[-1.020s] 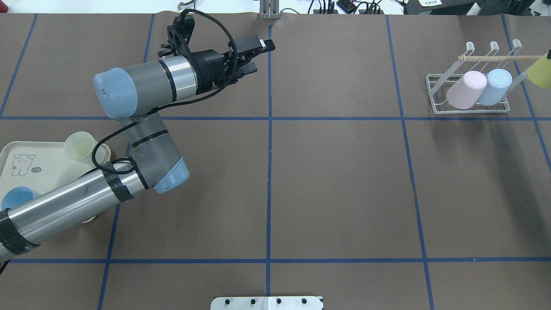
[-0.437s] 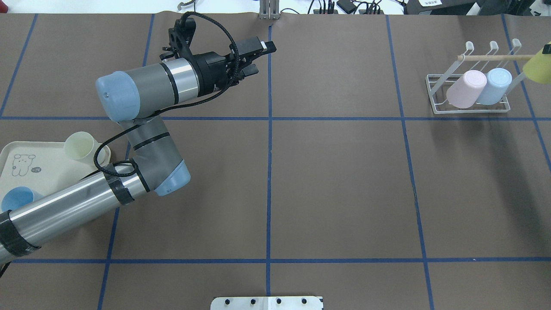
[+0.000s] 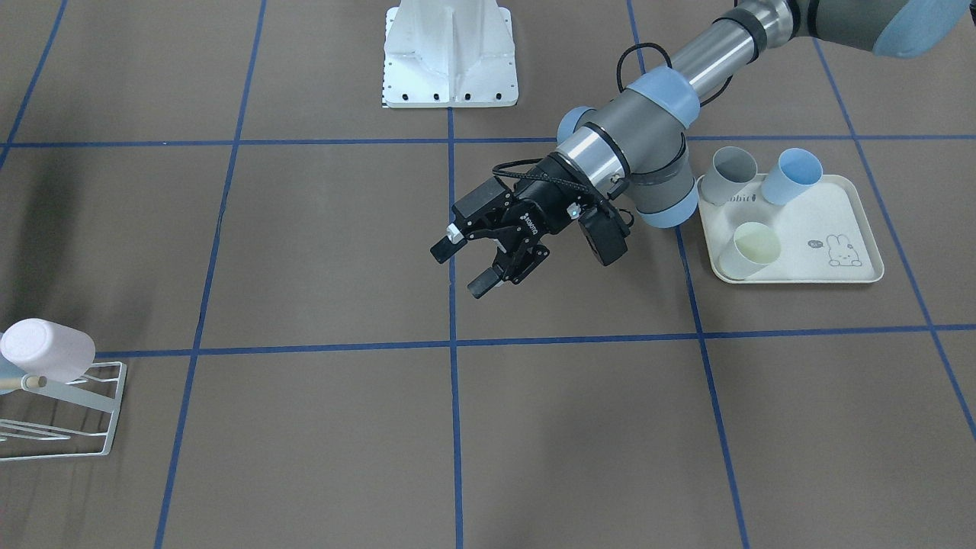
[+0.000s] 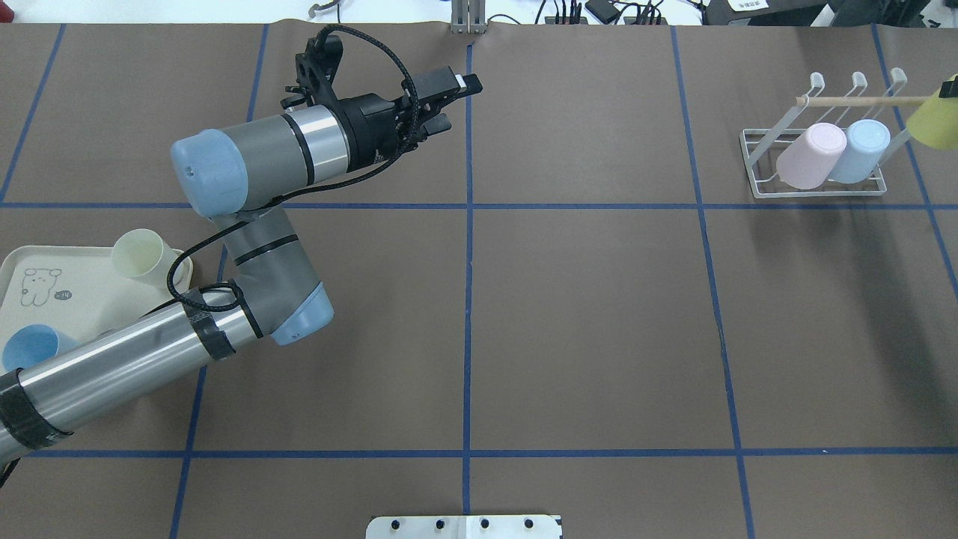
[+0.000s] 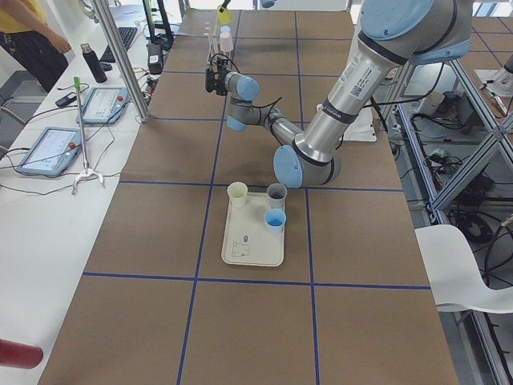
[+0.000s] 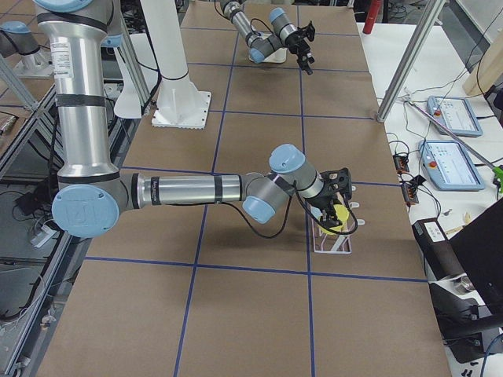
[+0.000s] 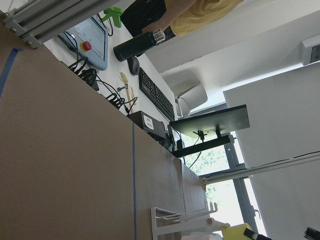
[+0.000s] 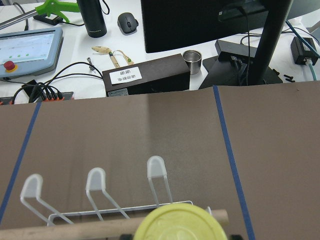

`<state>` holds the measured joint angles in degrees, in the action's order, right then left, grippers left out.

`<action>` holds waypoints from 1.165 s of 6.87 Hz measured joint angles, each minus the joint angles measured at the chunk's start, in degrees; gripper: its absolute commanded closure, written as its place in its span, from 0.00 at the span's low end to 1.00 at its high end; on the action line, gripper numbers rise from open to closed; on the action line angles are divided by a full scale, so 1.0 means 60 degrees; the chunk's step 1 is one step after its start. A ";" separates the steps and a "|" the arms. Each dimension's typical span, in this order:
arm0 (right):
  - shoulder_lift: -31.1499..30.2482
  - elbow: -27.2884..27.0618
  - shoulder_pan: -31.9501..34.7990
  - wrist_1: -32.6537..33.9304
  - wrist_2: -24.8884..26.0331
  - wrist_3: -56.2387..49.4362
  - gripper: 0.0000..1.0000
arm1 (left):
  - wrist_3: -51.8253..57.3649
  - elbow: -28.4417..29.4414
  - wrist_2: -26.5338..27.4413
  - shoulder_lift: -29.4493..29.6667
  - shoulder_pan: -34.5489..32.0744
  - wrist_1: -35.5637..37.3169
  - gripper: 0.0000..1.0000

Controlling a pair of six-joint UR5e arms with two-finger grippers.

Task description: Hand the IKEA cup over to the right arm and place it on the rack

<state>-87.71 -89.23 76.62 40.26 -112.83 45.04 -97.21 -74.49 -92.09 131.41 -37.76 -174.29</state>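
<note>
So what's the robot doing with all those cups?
It is putting cups on the white rack. The right gripper holds a yellow cup up by the rack's wooden rod, not yet set on a prong. A pink cup and a blue cup sit on the rack. The left gripper is open and empty, over the middle of the table. Three more cups wait on the tray with the rabbit drawing.

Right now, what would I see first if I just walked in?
The grey-and-blue left robot arm stretches over the table's middle, black fingers spread wide and empty. At the far right corner, a yellow plastic cup hovers beside the white wire rack holding a pink cup and a pale blue cup.
</note>
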 measured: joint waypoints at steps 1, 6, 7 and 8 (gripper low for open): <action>-0.0008 0.0011 -0.0063 -0.0019 -0.0002 0.0020 1.00 | 0.0000 -0.0001 0.0000 -0.0002 0.0005 0.0000 0.00; 0.0002 0.0138 -0.0365 -0.0035 0.0074 0.0052 0.00 | 0.0000 -0.0005 -0.0003 -0.0002 0.0008 0.0000 0.00; 0.0009 0.0163 -0.0418 -0.0041 0.0090 0.0052 0.00 | 0.0003 -0.0010 -0.0003 -0.0002 0.0008 0.0000 0.00; 0.0010 0.0186 -0.0441 -0.0077 0.0096 0.0051 0.00 | 0.0056 -0.0016 -0.0025 -0.0002 -0.0018 0.0000 0.00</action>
<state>-87.66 -88.12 73.98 39.80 -112.25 45.35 -96.87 -74.59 -92.24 131.40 -37.86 -174.29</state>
